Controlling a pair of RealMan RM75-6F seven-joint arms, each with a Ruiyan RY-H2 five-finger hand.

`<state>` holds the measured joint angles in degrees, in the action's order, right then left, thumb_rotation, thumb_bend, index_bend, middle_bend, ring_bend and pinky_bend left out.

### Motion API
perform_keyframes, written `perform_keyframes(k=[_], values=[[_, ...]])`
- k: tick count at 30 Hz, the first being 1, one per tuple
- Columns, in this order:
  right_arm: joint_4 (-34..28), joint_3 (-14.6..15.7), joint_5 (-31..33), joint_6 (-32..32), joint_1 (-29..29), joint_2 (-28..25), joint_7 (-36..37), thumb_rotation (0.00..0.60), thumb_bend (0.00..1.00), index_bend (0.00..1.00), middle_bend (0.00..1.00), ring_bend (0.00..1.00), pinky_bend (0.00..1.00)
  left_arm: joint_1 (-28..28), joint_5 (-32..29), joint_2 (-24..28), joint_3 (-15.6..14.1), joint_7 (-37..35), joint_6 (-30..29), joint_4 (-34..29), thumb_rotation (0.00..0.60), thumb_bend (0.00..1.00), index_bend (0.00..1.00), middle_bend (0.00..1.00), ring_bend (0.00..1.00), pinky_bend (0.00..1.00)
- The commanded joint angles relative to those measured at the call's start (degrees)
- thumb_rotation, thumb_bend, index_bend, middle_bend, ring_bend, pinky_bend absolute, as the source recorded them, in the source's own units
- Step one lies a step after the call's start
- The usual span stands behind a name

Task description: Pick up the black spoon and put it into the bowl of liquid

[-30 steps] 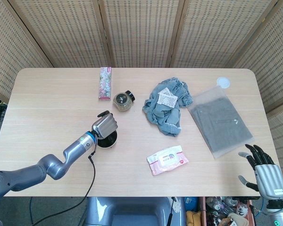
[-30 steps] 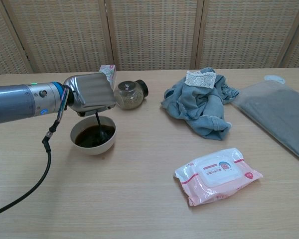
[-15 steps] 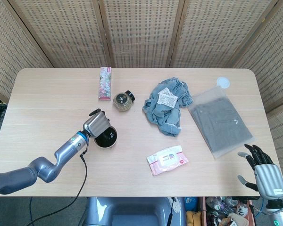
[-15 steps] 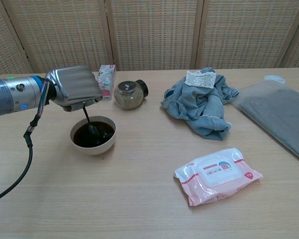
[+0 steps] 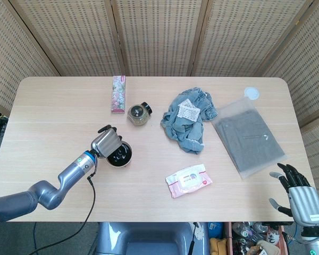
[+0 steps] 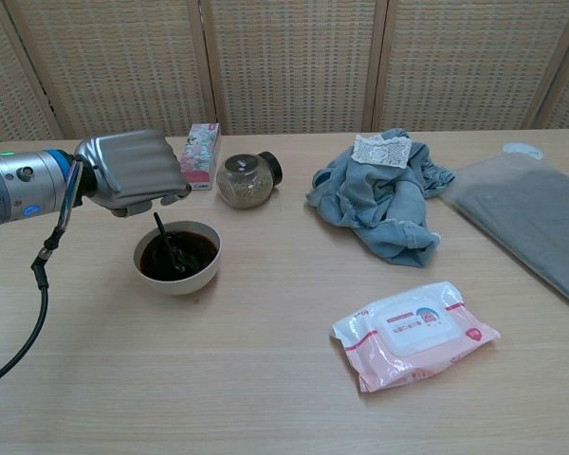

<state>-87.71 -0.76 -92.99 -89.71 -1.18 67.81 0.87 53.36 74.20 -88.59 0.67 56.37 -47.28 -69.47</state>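
Note:
The black spoon (image 6: 166, 245) leans in the white bowl (image 6: 182, 282) of dark liquid, its handle sticking up over the rim toward the left. My left hand (image 6: 133, 171) hovers just above and left of the bowl (image 5: 129, 160), a small gap below it to the handle tip, and it holds nothing. In the head view the left hand (image 5: 105, 142) sits at the bowl's left edge and the spoon cannot be made out against the liquid. My right hand (image 5: 297, 190) hangs off the table's near right corner with its fingers spread, empty.
A pink box (image 5: 118, 94) and a tipped glass jar (image 5: 139, 113) lie behind the bowl. A blue cloth heap (image 5: 189, 119), a grey bagged garment (image 5: 248, 135), a wipes pack (image 5: 189, 180) and a white lid (image 5: 251, 93) lie to the right.
The left hand let go of the spoon in the bowl and drew back to the left. The spoon now rests in the liquid. The right hand barely moved.

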Motion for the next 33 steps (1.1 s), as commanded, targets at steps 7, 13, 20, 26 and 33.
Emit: perform_keyframes(k=[7,13,20,26,33], values=[[0.1,0.0,0.0,-0.3,0.1,-0.1,0.2,0.600,0.29,0.33,0.23,0.16,0.27,-1.2,-0.7,0.6,1.1,-0.7,-3.2,-1.7,0.600,0.47,0.24,0.53,0.40,0.62],[0.2,-0.2,0.0,-0.3,0.0,-0.3,0.1,0.600,0.29,0.33,0.23,0.16,0.27,-5.0,-2.3,4.1,2.8,-4.6,-9.5,-6.4,0.600,0.47,0.12,0.38,0.33,0.61],[0.0,-0.4,0.2,0.2,-0.4,-0.4,-0.3,0.600,0.29,0.33,0.23,0.16,0.27,-12.7,-3.8,9.4,3.4,-10.4,-19.7,-15.2,0.600,0.47,0.09,0.26,0.24,0.53],[-0.3,-0.7,0.6,0.7,-0.8,-0.5,-1.1,0.600,0.29,0.33,0.23,0.16,0.27,-19.9,-4.6,13.2,2.6,-17.5,-27.1,-20.6,0.600,0.46,0.08,0.23,0.22,0.48],[-0.8,-1.0,1.1,1.3,-1.3,-0.4,-1.9,0.600,0.29,0.33,0.23,0.16,0.27,-27.9,-4.1,15.9,1.6,-30.3,-33.3,-24.3,0.600,0.47,0.06,0.19,0.16,0.44]])
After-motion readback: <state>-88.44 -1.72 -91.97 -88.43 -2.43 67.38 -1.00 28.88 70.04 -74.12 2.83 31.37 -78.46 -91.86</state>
